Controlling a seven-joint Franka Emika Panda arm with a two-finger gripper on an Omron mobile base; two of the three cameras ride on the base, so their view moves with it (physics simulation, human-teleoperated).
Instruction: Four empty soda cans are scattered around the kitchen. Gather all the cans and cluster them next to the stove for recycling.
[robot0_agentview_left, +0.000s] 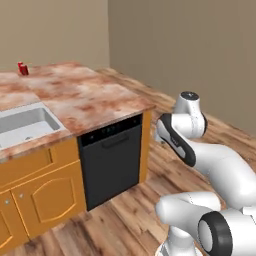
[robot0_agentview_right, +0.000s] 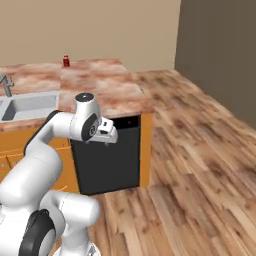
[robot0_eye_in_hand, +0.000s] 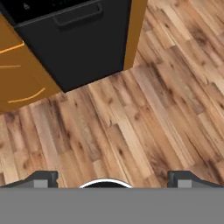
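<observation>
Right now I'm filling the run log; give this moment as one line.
stage: searching | gripper: open, empty, over floor | soda can: red, upright, far counter edge beyond sink | dishwasher: closed

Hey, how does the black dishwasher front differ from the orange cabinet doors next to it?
The dishwasher has a flat black front with one horizontal bar handle near its top; the cabinet doors are orange wood with raised arched panels. The dishwasher front is a single tall panel reaching nearly up to the counter, while the cabinet doors are shorter, with a drawer front above them. Both are shut and sit under the same reddish marble counter.
</observation>
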